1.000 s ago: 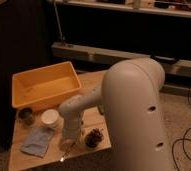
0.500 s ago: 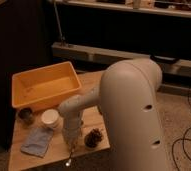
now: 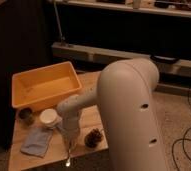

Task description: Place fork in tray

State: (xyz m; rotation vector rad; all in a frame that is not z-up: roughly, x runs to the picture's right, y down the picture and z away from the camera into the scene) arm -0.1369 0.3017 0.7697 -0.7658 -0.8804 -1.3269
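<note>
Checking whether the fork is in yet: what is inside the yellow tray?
The tray shows only its bare yellow floor; its near wall hides a strip of that floor. The fork is outside it, just below the gripper, by the table front edge.

Gripper (image 3: pixel 69 146) above fork (image 3: pixel 68 160), partly hidden

Dim room with speckled floor (image 3: pixel 180 109), dark shelving (image 3: pixel 106 52) and wooden table (image 3: pixel 17 160).

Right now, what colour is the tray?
Yellow-orange tray, camera view; gripper hovers over the table, front edge.
</note>
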